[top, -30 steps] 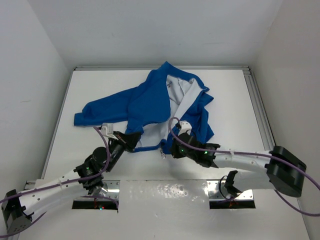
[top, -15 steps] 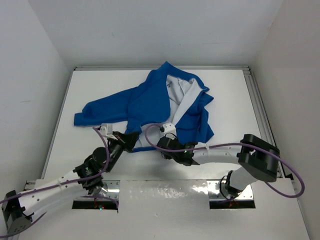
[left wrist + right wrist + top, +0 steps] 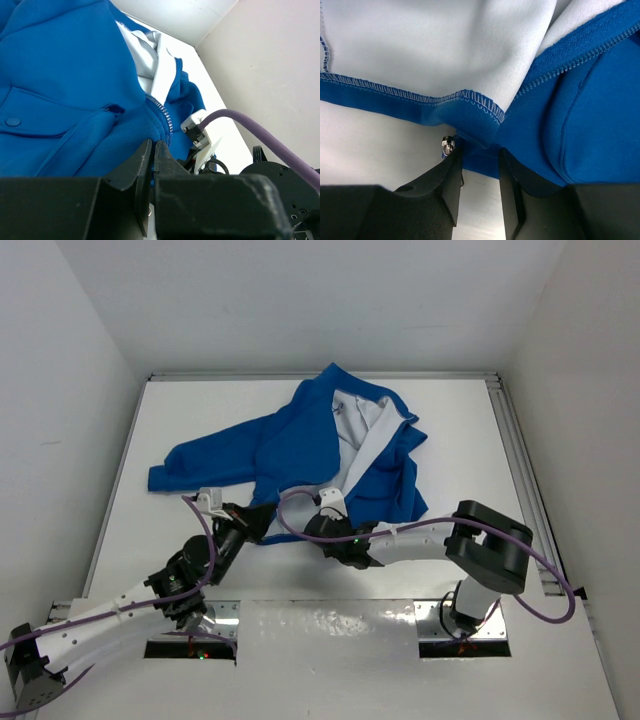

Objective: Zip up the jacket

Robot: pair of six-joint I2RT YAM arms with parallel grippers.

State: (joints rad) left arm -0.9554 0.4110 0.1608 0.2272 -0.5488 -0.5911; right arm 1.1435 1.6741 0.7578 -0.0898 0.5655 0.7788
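Blue jacket (image 3: 300, 440) laid open on white counter (image 3: 460, 430), hem pinched by closed left fingers (image 3: 140, 167), right fingers (image 3: 445, 182) parted around hem, beside zipper pull (image 3: 448, 145)

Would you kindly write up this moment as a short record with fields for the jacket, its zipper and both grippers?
jacket: spread on the table, front open, white lining showing
zipper pull: small metal piece at the near hem corner
left gripper: shut at the near hem; grip on fabric unclear
right gripper: open, zipper pull beside one finger, hem corner beyond its tips
task state: not zipped
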